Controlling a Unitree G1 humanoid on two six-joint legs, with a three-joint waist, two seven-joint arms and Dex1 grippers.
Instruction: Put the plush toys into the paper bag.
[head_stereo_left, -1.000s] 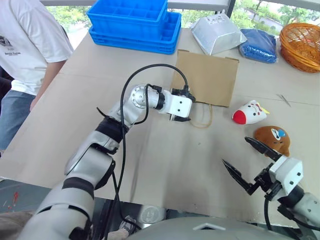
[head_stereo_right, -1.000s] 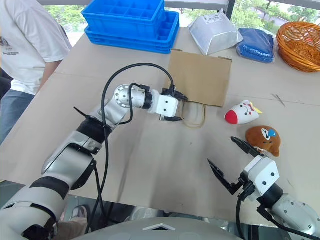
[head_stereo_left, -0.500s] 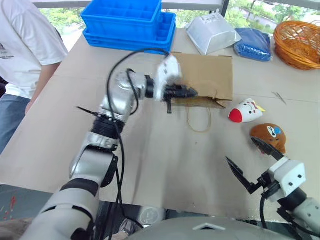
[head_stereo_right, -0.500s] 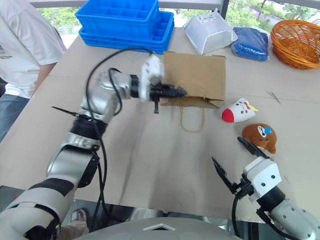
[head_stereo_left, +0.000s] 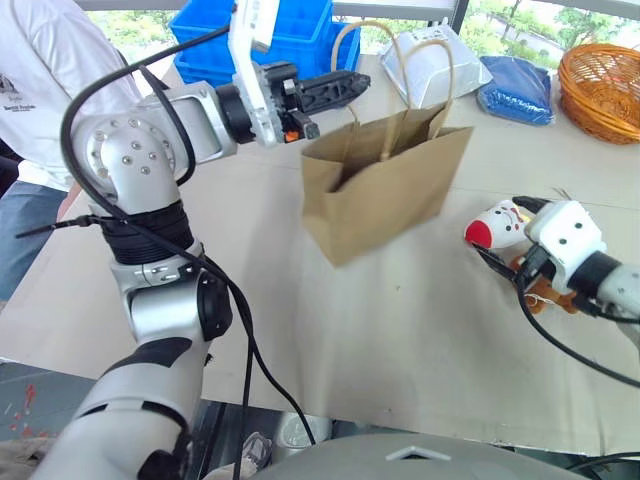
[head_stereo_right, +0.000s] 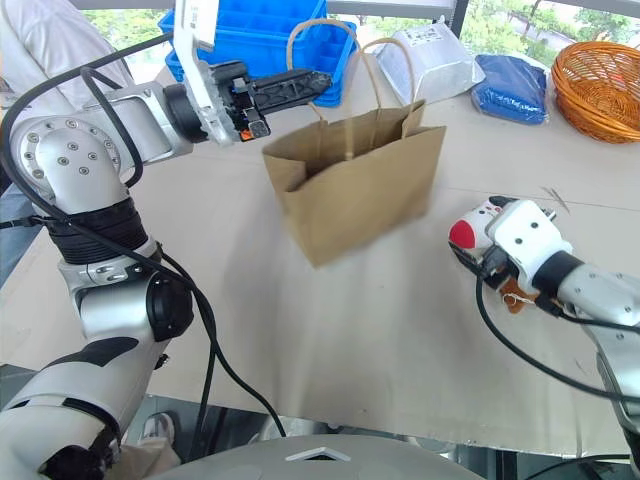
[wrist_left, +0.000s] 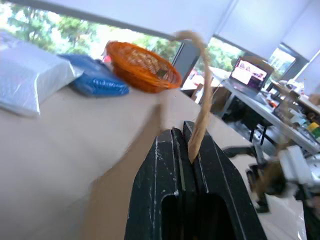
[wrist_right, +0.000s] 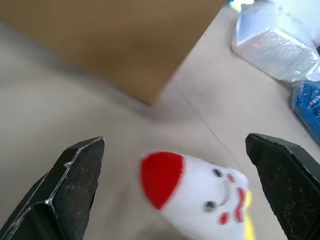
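The brown paper bag (head_stereo_left: 385, 180) hangs tilted above the table with its mouth up. My left gripper (head_stereo_left: 350, 85) is shut on one of its cord handles (wrist_left: 202, 90), and the other handle loop stands free. The white plush toy (head_stereo_left: 497, 225) with the red end lies on the table at the right. My right gripper (wrist_right: 175, 144) is open, its fingers (wrist_right: 75, 175) spread to either side of that toy's red end without touching it. The brown plush toy (head_stereo_left: 548, 298) lies just in front of the white one, nearer me, mostly hidden by my right wrist.
Along the table's far edge stand stacked blue crates (head_stereo_left: 290, 40), a silver foil pouch (head_stereo_left: 435, 65), a blue packet (head_stereo_left: 520, 90) and an orange wicker basket (head_stereo_left: 605, 90). A person in a white T-shirt (head_stereo_left: 50, 90) stands at the table's left side.
My left gripper shut on the bag's handle and raised it, so the bag has left the table and hangs. My right gripper moved forward up to the white toy, staying open.
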